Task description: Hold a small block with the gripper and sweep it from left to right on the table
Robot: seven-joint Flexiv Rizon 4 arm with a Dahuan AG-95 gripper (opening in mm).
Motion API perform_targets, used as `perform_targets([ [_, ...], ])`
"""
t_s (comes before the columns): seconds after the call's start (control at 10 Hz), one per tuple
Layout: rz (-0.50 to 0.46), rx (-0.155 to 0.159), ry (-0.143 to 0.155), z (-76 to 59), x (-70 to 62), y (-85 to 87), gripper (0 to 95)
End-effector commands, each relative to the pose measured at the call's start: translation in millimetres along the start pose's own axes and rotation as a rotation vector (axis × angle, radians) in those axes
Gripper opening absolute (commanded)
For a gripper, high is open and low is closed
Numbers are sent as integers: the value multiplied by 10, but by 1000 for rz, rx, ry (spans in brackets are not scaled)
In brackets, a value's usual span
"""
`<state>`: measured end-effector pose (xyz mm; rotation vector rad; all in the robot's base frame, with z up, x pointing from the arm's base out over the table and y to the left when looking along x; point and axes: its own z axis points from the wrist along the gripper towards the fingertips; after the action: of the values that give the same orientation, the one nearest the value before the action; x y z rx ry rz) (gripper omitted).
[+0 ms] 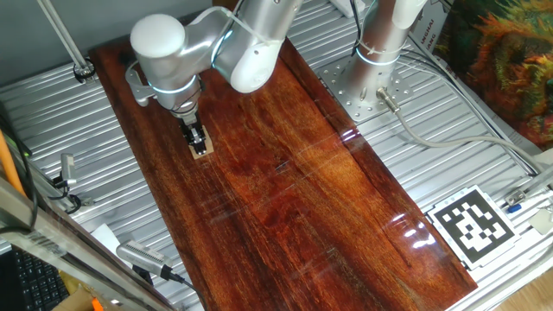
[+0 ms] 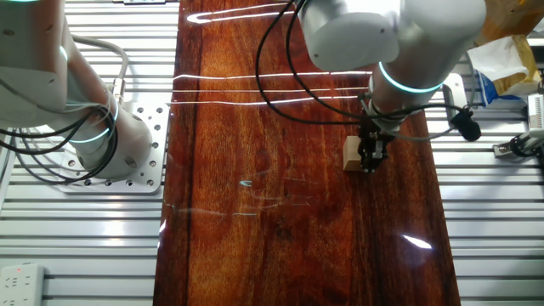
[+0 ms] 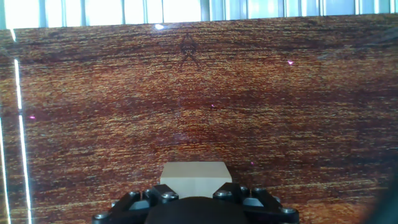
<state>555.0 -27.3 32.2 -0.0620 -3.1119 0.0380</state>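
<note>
The small block (image 1: 202, 149) is a light tan wooden cube resting on the reddish-brown table (image 1: 302, 190) near its far left end. My gripper (image 1: 198, 138) points straight down over it, black fingers shut on the block. From the other fixed view the block (image 2: 350, 155) sticks out to the left of the gripper (image 2: 371, 158), near the right edge of the table (image 2: 255, 212). In the hand view the block (image 3: 194, 177) sits between the two fingers, at the gripper (image 3: 194, 191), with the table (image 3: 186, 93) stretching ahead.
A fixed white column (image 1: 380, 43) stands on a plate beside the board, with cables trailing off it. A black-and-white marker tag (image 1: 473, 223) lies on the ribbed grey metal surface (image 1: 52, 121). A silver tool (image 1: 143, 257) lies off the board's near left side.
</note>
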Motion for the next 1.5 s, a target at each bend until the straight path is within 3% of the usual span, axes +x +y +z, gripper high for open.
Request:
perform_targets([
  [0.1, -9, 15, 11, 199, -27, 6, 190],
  [0.3, -9, 12, 21, 198, -23, 5, 190],
  [0.4, 8, -15, 4, 200, -23, 5, 190],
  [0.5, 7, -15, -9, 202, -25, 5, 190],
  [0.6, -14, 15, 11, 201, -24, 5, 190],
  [0.8, -12, 15, 35, 197, -20, 3, 190],
  [1.0, -2, -11, -20, 191, -21, 2, 190],
  [1.2, -4, -13, -27, 191, -22, 2, 190],
  [1.3, -20, 5, 35, 178, -20, 2, 190],
  [1.4, -12, 3, 20, 157, -20, 1, 190],
  [1.5, 0, -26, -11, 149, -21, 1, 380],
])
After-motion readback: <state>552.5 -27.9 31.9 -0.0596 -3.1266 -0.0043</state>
